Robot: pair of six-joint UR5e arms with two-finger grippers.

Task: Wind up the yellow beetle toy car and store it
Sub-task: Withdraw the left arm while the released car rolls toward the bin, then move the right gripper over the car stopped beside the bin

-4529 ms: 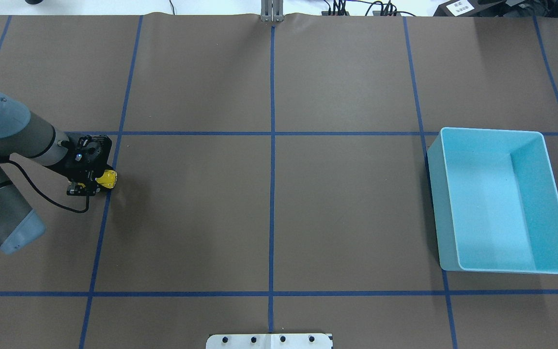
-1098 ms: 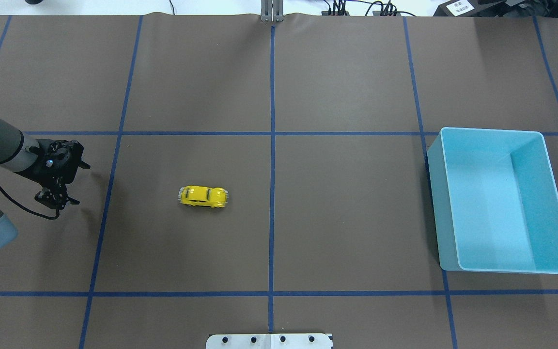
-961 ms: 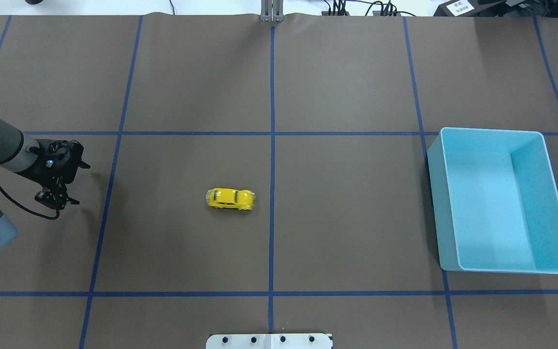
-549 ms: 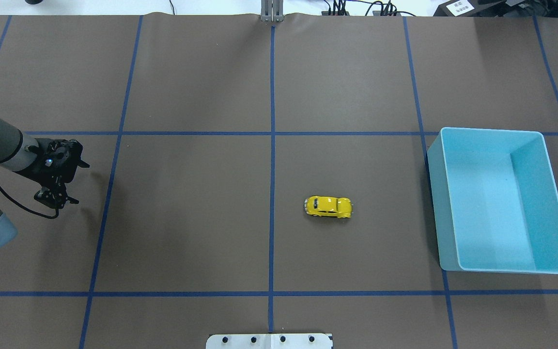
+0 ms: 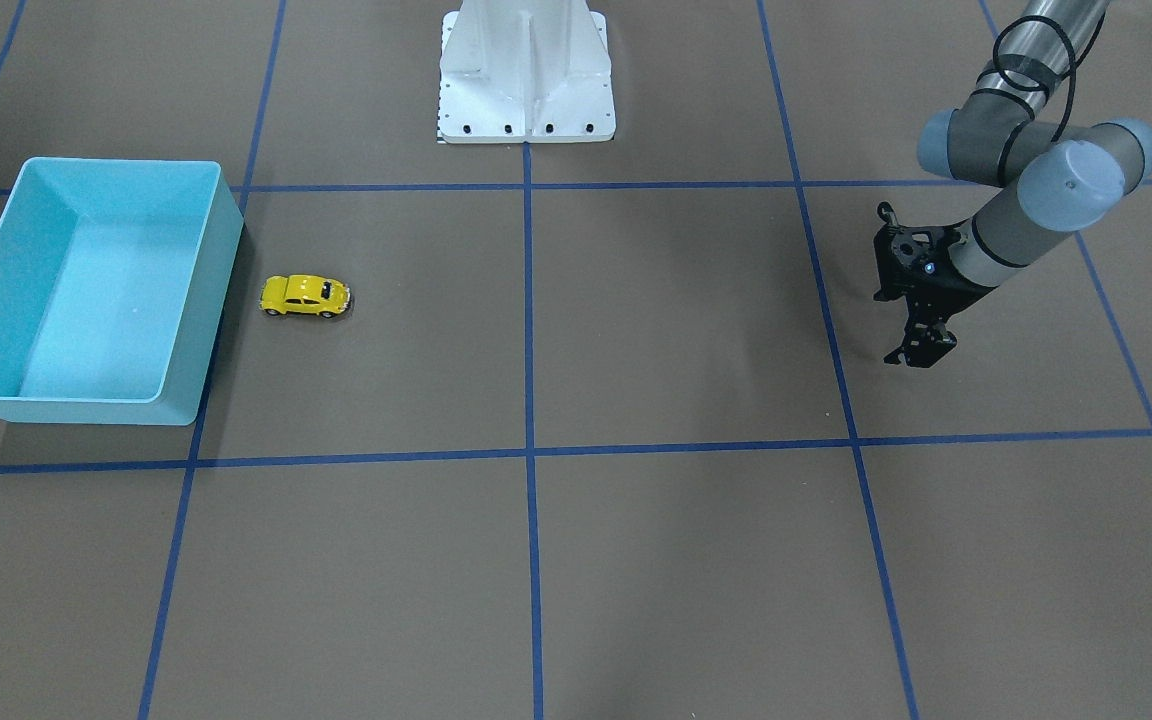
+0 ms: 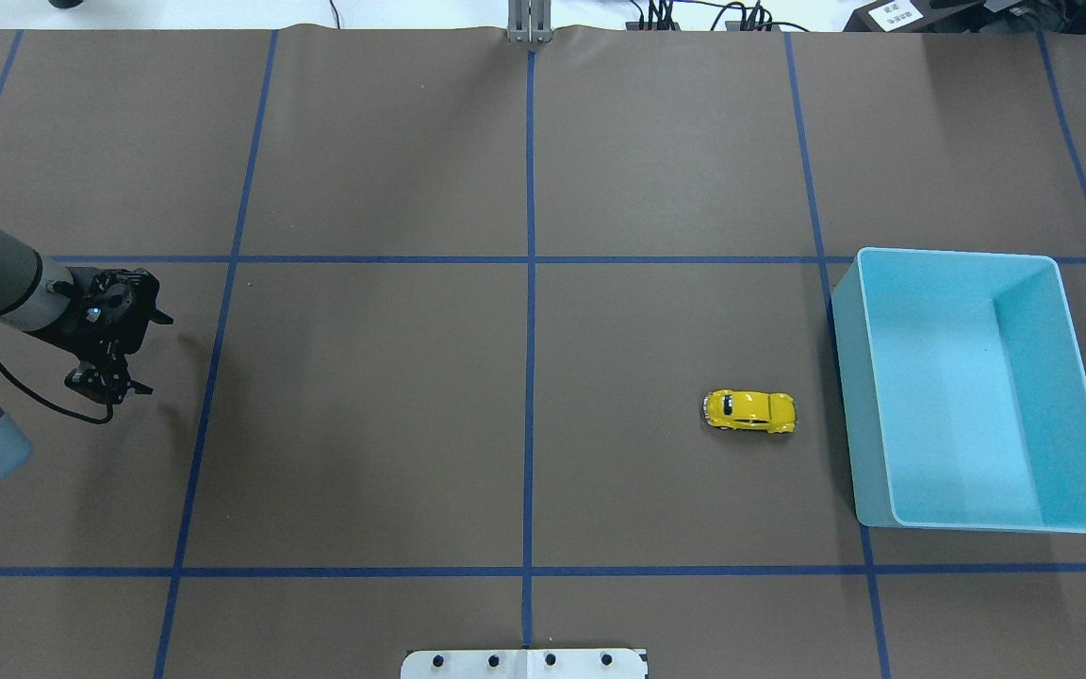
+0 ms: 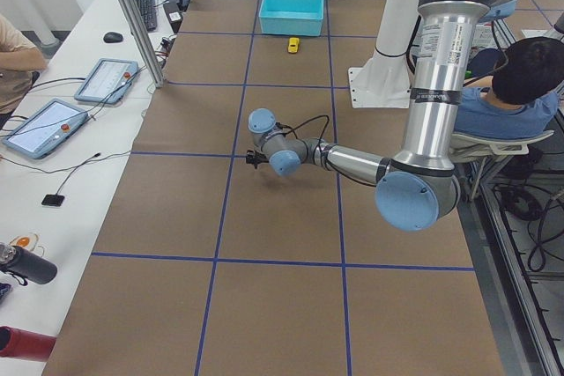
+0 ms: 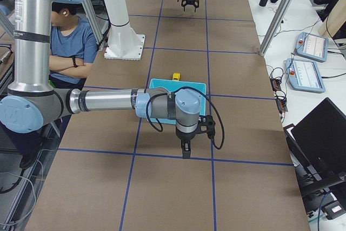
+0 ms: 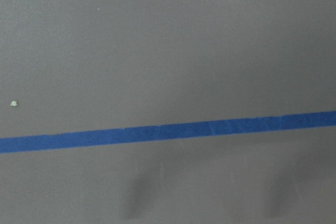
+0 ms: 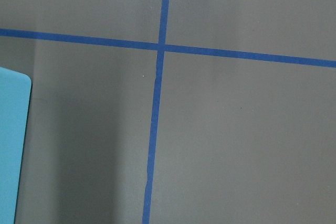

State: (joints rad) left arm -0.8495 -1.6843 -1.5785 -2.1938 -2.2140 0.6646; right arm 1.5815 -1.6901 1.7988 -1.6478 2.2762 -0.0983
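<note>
The yellow beetle toy car (image 6: 750,411) stands on its wheels on the brown table, a short gap left of the turquoise bin (image 6: 847,396). It also shows in the front view (image 5: 305,295), beside the bin (image 5: 221,260). My left gripper (image 6: 109,387) hangs open and empty near the table's left edge, far from the car; it also shows in the front view (image 5: 921,355). My right gripper (image 8: 185,154) shows only in the exterior right view, high over the table on the near side of the bin (image 8: 178,86); I cannot tell whether it is open.
Blue tape lines (image 6: 530,283) divide the table into grid cells. The robot's white base plate (image 5: 526,80) sits at the near middle edge. Operators sit beside the table in the side views. The bin holds nothing.
The left gripper let go of the car and drew back to the left. The car has rolled right across the centre line and now stands close to the bin.
</note>
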